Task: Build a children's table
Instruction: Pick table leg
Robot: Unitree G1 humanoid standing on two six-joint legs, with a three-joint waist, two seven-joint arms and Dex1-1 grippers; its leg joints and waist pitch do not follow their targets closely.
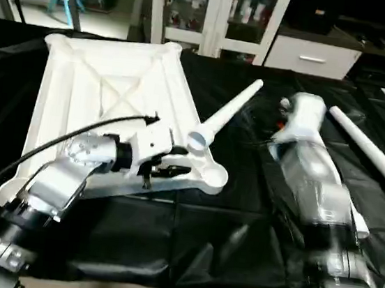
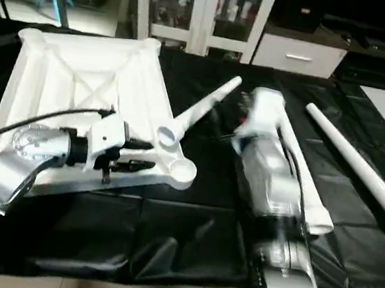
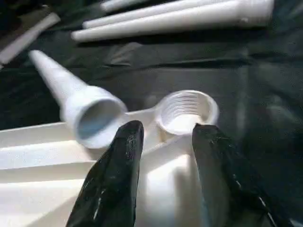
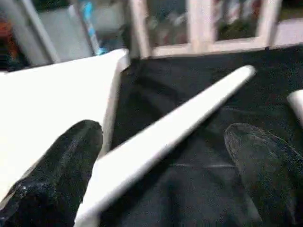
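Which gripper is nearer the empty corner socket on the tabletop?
Left. The left gripper sits over the tabletop rim right beside the empty socket. The right gripper is farther off, fingers spread either side of the leaning leg.

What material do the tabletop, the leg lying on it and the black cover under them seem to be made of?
Tabletop: probably moulded plastic, white and smooth, given its raised ribs and a threaded corner socket.
Leg: likely the same white plastic, a hollow tapering tube with an open end.
Black cover: it looks like a thin plastic sheet or coated cloth, since it wrinkles and shines faintly.
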